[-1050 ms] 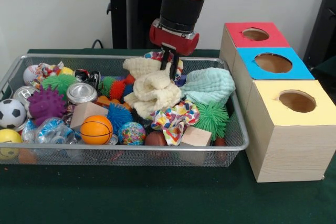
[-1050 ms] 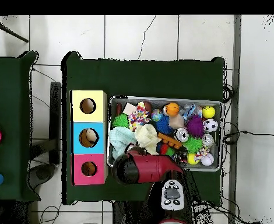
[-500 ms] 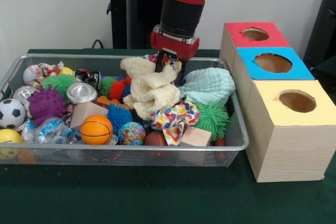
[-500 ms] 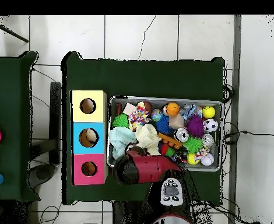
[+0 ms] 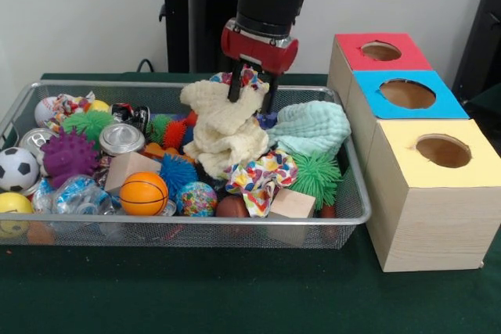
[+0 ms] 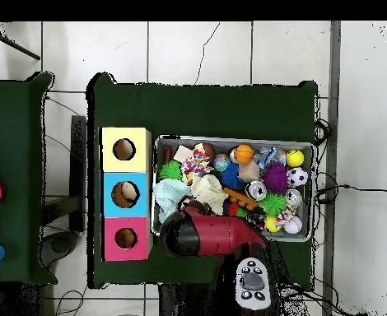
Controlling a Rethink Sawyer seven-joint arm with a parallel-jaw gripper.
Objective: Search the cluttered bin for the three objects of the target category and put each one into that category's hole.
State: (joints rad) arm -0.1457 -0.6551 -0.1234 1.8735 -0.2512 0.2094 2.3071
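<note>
My gripper (image 5: 251, 96) hangs over the back middle of the wire bin (image 5: 235, 232), open at the top of a cream cloth (image 5: 225, 132). The cloth's upper folds stand up while its lower part rests on the clutter. A mint cloth (image 5: 315, 127) lies just right of it and a multicoloured patterned cloth (image 5: 262, 176) in front. Right of the bin stand three boxes with round holes: red (image 5: 381, 51), blue (image 5: 407, 93) and yellow (image 5: 444, 150). In the overhead view the red arm (image 6: 207, 235) covers the gripper, with the cream cloth (image 6: 207, 192) beside the mint cloth (image 6: 170, 196).
The bin also holds spiky balls, an orange ball (image 5: 143, 192), a soccer ball (image 5: 16, 168), tin cans (image 5: 121, 138) and wooden blocks (image 5: 292, 203). Green cloth covers the table. In the overhead view the boxes (image 6: 124, 194) stand left of the bin.
The gripper has risen a little and opened, and the top of the cream cloth sits higher. Everything else in the bin has stayed put.
</note>
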